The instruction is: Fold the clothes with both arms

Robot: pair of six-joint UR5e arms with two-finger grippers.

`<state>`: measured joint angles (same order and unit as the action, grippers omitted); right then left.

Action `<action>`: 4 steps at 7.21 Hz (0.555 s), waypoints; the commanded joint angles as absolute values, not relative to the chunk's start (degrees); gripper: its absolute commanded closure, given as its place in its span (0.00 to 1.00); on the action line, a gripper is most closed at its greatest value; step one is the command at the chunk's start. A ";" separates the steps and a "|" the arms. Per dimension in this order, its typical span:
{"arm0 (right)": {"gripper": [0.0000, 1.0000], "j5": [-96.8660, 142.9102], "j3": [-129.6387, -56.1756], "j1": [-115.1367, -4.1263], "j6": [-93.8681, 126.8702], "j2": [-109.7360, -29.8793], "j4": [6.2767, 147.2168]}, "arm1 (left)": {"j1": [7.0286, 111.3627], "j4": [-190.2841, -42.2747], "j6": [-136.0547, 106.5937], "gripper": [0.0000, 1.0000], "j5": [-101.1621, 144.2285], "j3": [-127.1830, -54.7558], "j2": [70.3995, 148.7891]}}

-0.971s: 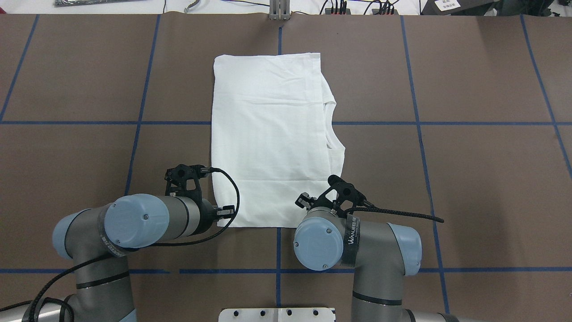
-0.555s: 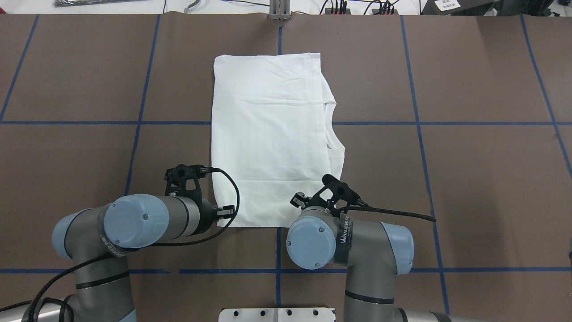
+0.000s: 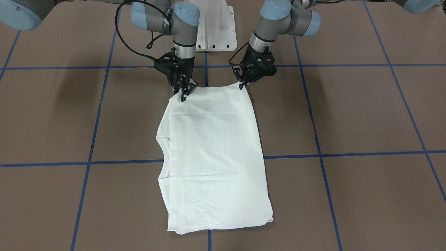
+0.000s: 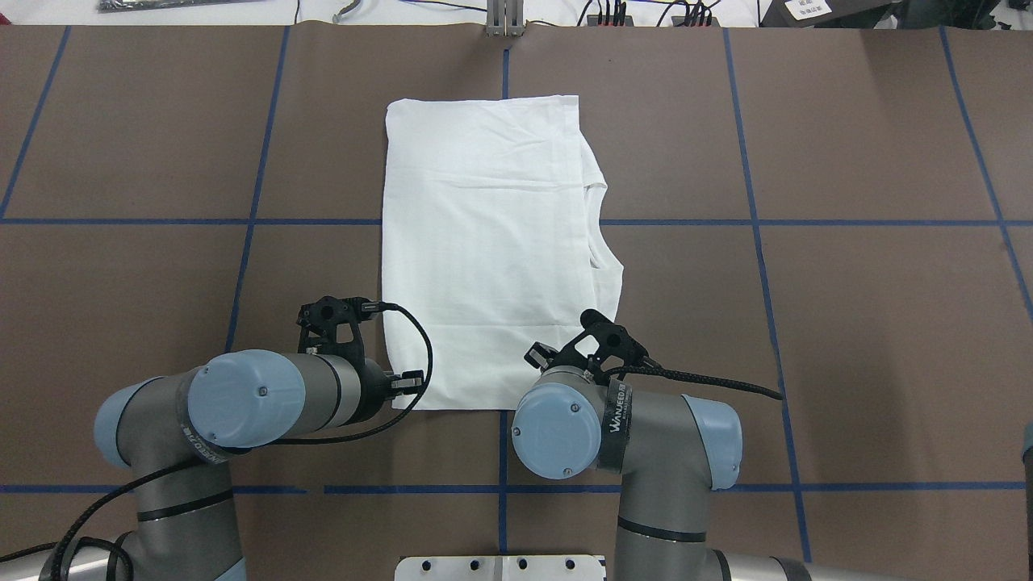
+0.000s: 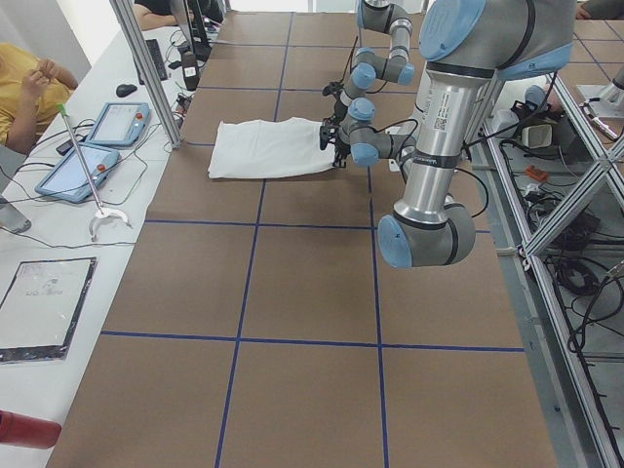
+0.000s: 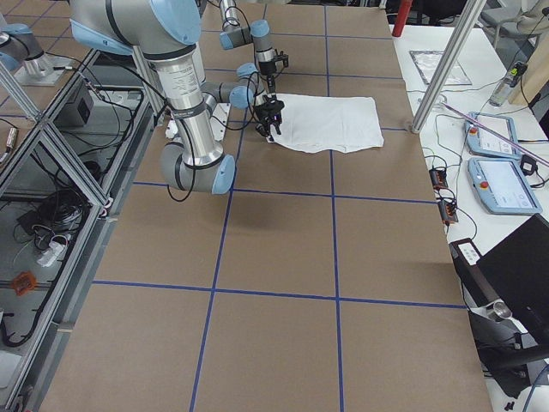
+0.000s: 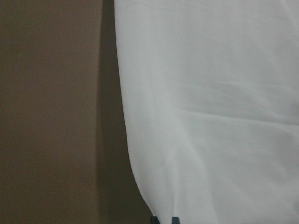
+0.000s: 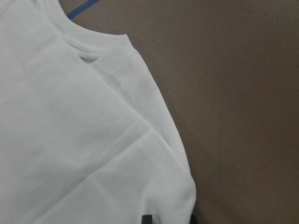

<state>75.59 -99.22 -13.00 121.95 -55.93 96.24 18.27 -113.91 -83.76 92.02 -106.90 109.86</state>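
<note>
The white T-shirt (image 3: 212, 153) lies folded into a long rectangle on the brown table (image 3: 348, 115), neck opening on my right side (image 4: 599, 258). No black text shows on the shirt. My left gripper (image 3: 241, 85) sits at the shirt's near left corner, shut on the hem; in the left wrist view the cloth (image 7: 210, 93) puckers at its close-set fingertips (image 7: 152, 219). My right gripper (image 3: 184, 94) is at the near right corner, open, its fingertips (image 8: 147, 218) spread over the cloth (image 8: 70, 140). In the overhead view both grippers show just beyond the wrists.
The white base block (image 3: 214, 31) stands just behind the grippers. Blue tape lines (image 4: 258, 186) grid the table. A metal post (image 4: 504, 20) stands at the far edge. Tablets (image 5: 93, 166) and an operator (image 5: 29, 78) are beyond the far side.
My right arm has shifted left and a little forward, bringing its gripper over the shirt's near right corner. My left arm and the shirt have not moved.
</note>
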 commanded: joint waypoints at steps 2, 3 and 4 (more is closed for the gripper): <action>1.00 75.59 -101.06 -14.23 122.61 -55.11 96.85 | 18.37 -113.65 -83.50 1.00 92.46 -108.97 109.78; 1.00 75.85 -106.21 -14.24 122.43 -55.37 101.82 | 18.37 -108.86 -83.15 1.00 92.63 -112.90 109.78; 1.00 76.55 -113.74 -13.89 122.61 -55.81 109.61 | 18.37 -102.89 -83.14 1.00 94.90 -119.03 109.69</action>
